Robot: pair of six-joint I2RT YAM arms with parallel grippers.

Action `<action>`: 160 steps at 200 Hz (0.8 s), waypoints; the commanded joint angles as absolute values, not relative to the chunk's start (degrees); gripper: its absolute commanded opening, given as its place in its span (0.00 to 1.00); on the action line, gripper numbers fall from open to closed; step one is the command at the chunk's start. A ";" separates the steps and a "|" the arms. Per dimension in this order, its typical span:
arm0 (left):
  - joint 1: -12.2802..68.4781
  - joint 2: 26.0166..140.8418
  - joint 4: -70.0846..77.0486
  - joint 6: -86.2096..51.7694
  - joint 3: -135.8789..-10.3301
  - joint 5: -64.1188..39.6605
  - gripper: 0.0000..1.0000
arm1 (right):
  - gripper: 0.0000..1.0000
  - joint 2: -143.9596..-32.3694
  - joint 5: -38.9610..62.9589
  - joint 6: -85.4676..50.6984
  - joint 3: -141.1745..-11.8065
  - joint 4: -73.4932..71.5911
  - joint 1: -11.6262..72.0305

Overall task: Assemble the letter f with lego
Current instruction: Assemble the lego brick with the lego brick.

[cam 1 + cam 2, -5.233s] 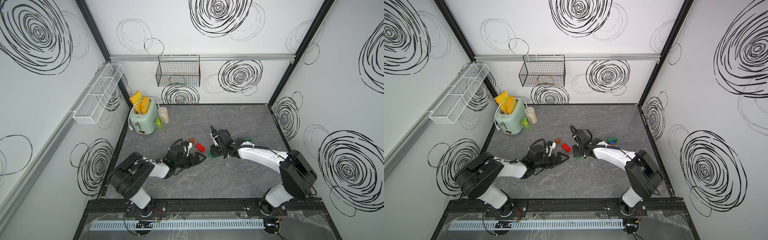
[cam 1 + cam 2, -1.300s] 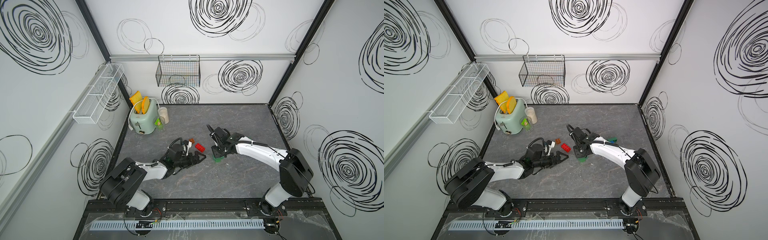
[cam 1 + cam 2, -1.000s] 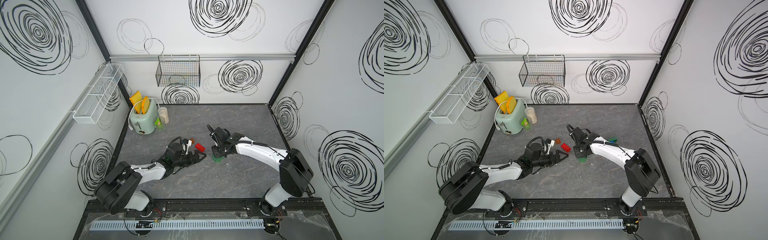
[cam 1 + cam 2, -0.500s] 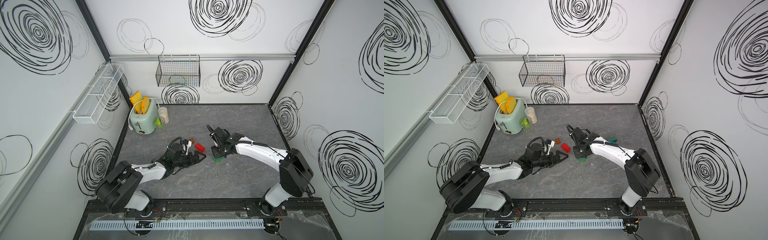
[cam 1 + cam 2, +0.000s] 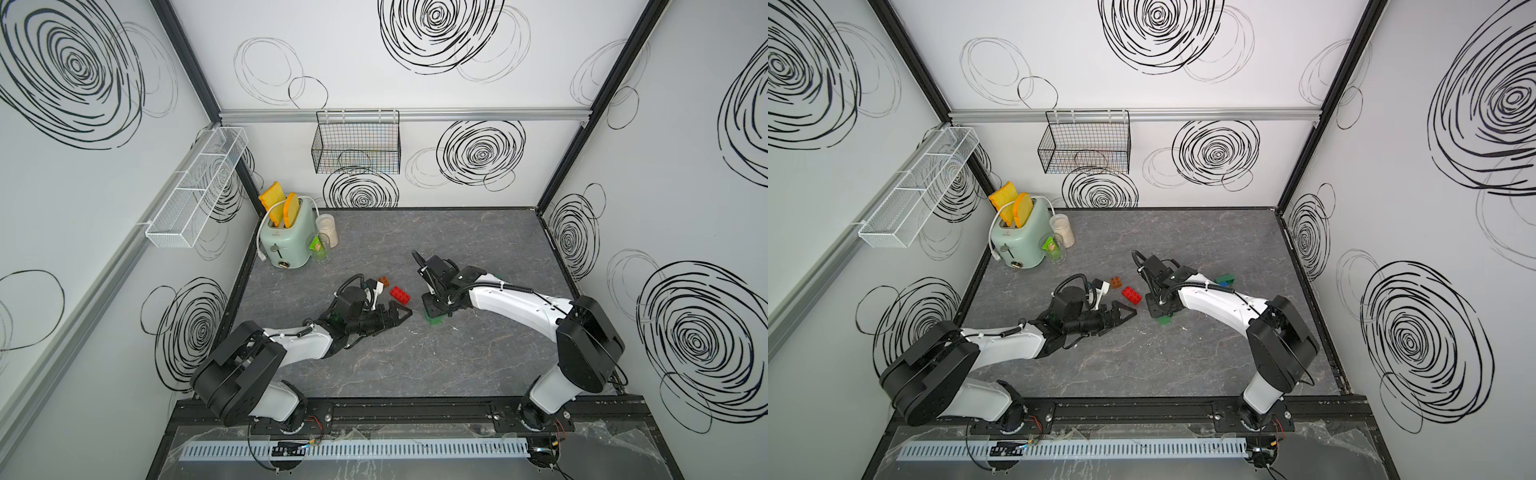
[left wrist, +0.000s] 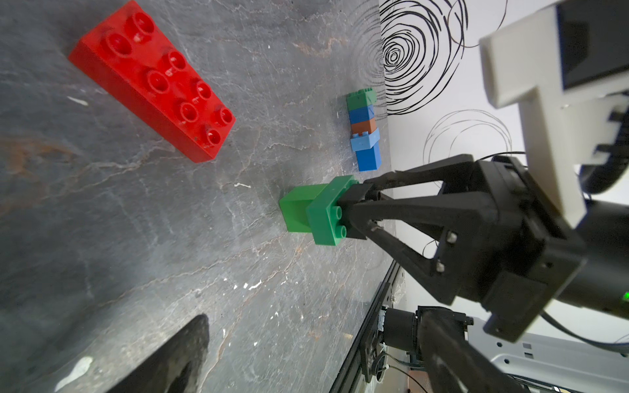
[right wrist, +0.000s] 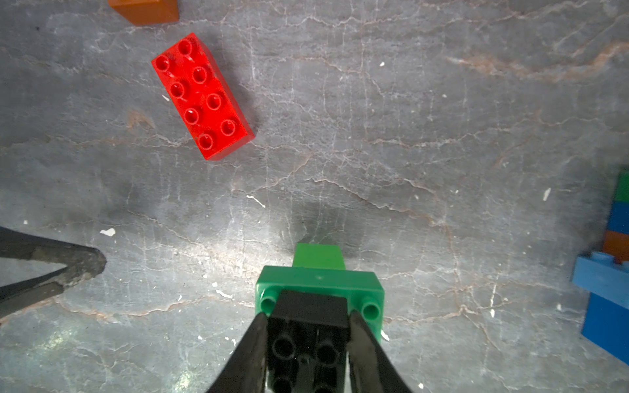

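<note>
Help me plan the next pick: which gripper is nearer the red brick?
Left. The open left gripper ends just short of the red brick; the right gripper stands farther off to its side, holding a black brick.

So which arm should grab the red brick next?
Left. The left gripper is open, empty and close to the red brick; the right gripper is shut on the black brick atop the green bricks.

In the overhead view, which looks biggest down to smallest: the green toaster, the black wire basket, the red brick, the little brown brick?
In a top view, largest first:
black wire basket
green toaster
red brick
brown brick
The basket hangs higher, maybe nearer the camera, so its lead is unsure.
</note>
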State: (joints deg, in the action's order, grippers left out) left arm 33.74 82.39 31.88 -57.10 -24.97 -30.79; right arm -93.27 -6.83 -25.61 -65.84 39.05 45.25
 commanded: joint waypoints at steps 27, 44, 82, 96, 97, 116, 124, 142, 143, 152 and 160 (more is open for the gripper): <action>33.49 82.19 34.10 -57.58 -25.22 -30.77 0.98 | 0.35 -93.15 -7.91 -26.32 -66.97 40.63 45.62; 33.49 82.27 34.10 -57.57 -25.22 -30.74 0.98 | 0.34 -92.42 -7.86 -26.32 -67.26 40.58 45.62; 33.57 82.44 34.10 -57.54 -25.31 -30.69 0.98 | 0.33 -91.33 -7.37 -26.28 -67.49 40.80 45.06; 33.57 82.35 34.15 -57.44 -25.33 -30.67 0.98 | 0.33 -90.73 -6.44 -26.27 -66.86 40.45 44.32; 33.66 82.40 34.12 -57.41 -25.32 -30.67 0.98 | 0.33 -90.67 -6.34 -26.27 -66.83 40.44 44.26; 33.66 82.44 34.10 -57.31 -25.24 -30.50 0.98 | 0.33 -89.88 -4.70 -26.20 -65.89 39.78 43.22; 33.66 82.60 34.10 -57.39 -25.31 -30.58 0.98 | 0.33 -89.62 -3.95 -26.19 -65.48 39.40 42.79; 33.75 82.74 34.10 -57.48 -25.31 -30.70 0.98 | 0.33 -89.56 -3.03 -26.02 -64.82 39.26 42.19; 33.75 82.72 34.10 -57.44 -25.31 -30.68 0.98 | 0.33 -89.52 -3.06 -26.02 -64.84 39.23 42.19; 33.75 82.63 34.10 -57.40 -25.32 -30.76 0.98 | 0.33 -89.49 -2.80 -25.93 -64.61 39.11 42.11; 33.84 82.58 34.19 -57.48 -25.32 -30.91 0.98 | 0.33 -89.41 -2.20 -25.84 -64.45 38.87 41.95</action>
State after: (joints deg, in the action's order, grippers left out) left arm 33.69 82.39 31.83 -57.08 -24.97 -30.79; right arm -90.96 -3.99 -25.96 -65.52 38.85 42.46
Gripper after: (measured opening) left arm 0.981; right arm 0.332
